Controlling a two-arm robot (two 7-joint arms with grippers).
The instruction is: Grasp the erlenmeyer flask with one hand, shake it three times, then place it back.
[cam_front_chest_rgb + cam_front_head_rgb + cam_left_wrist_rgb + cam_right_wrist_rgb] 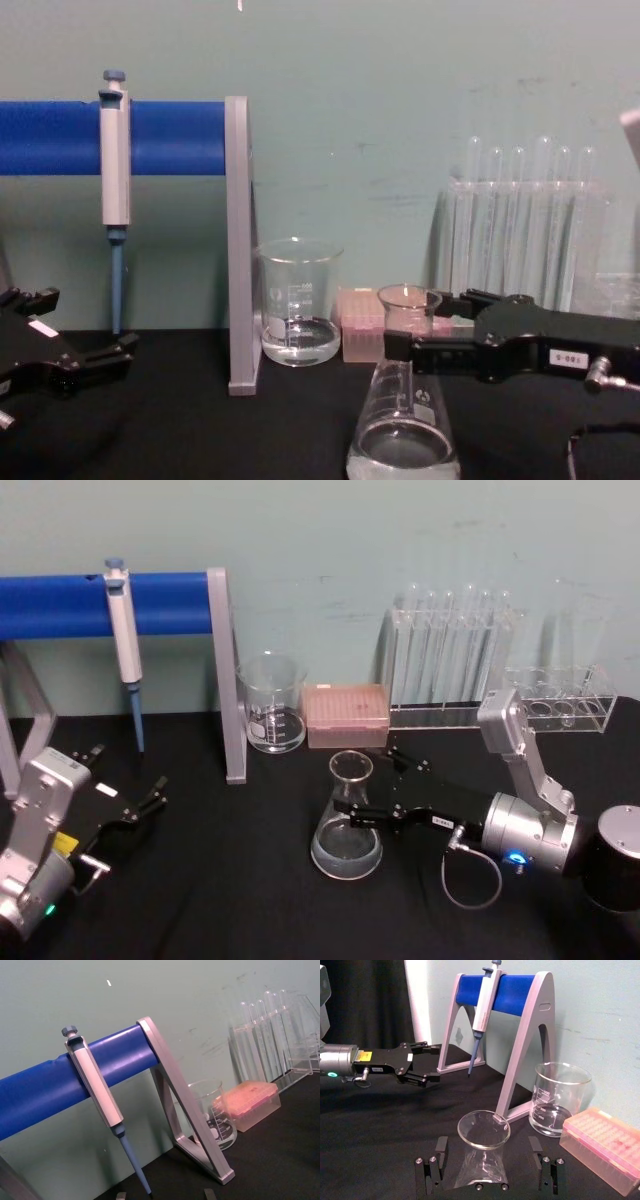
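Note:
The erlenmeyer flask [347,832] stands upright on the black table, clear glass with a little liquid in its wide base [403,440]. My right gripper [372,783] reaches in from the right at neck height, open. One finger is on each side of the neck, and the right wrist view shows a gap between the flask [482,1160] and each finger [440,1149]. The chest view has the right gripper [425,322] level with the flask's upper neck. My left gripper [125,775] rests open and idle at the table's left, well away from the flask, and is seen too from the right wrist [437,1062].
Behind the flask stand a glass beaker [272,708] and a pink tip box [345,716]. A rack of test tubes [450,665] and a low clear rack [560,705] are at the back right. A pipette [125,630] hangs on the blue-barred stand [228,680] at the left.

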